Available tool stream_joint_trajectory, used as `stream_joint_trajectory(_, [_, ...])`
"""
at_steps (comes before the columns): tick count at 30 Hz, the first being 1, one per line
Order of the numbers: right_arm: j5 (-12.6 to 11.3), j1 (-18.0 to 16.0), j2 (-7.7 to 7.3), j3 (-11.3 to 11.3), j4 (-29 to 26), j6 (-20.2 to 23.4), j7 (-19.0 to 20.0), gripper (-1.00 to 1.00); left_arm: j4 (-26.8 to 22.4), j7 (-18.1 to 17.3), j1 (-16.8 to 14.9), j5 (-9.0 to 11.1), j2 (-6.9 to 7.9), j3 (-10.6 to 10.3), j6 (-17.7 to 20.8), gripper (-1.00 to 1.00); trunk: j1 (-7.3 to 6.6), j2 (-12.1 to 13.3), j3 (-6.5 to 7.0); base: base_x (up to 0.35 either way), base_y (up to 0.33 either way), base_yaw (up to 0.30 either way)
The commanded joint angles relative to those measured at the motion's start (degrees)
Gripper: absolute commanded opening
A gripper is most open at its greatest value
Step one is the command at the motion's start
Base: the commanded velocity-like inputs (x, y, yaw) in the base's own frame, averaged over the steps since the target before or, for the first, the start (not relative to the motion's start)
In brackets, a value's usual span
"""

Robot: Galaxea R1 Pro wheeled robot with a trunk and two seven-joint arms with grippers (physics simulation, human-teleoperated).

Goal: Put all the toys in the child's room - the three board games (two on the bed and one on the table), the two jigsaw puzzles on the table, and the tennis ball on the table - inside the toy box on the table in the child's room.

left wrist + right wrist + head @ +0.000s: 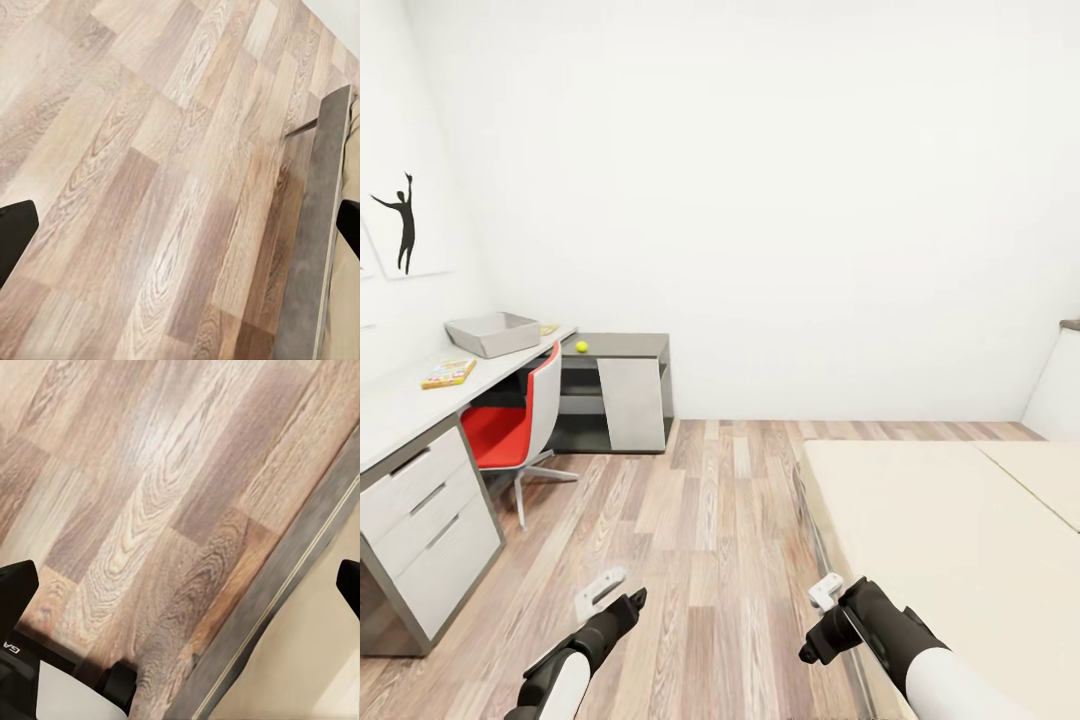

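Facing child's room from wood floor (700, 520). Toy box (493, 333) on surface (400, 405) at left, board game (448, 373) lying near it, tennis ball (581, 346) farther along surface. Red chair (520, 420) tucked beneath. Bed (960, 540) at right. Left hand (600, 600) and right hand (822, 612) low over floor, both released, fingers spread, empty.

Probably a child's bedroom: bed (960, 520), desk (400, 410), red chair (510, 425).
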Motion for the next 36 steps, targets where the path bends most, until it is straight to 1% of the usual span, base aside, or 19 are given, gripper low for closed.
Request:
stream_joint_trajectory(1, [0.6, -0.02, -0.04, 0.16, -0.13, 0.13, 0.48, 1.0, -0.06, 0.51, -0.03, 0.64, 0.01, -0.04, 0.13, 1.0, -0.01, -0.04, -0.07, -0.05, -0.011, 0.0])
stream_joint_trajectory(32, [0.56, -0.01, -0.08, 0.16, -0.13, 0.16, 0.47, 1.0, 0.09, 0.51, -0.05, 0.74, 0.01, 0.03, 0.09, 1.0, -0.01, -0.04, -0.07, -0.011, -0.003, 0.0])
stream_joint_trajectory(36, [0.56, -0.01, -0.07, 0.16, -0.13, 0.16, 0.46, 1.0, 0.09, 0.53, -0.05, 0.64, 0.01, -0.02, 0.09, 1.0, -0.01, -0.04, -0.07, 0.0, -0.087, 0.0])
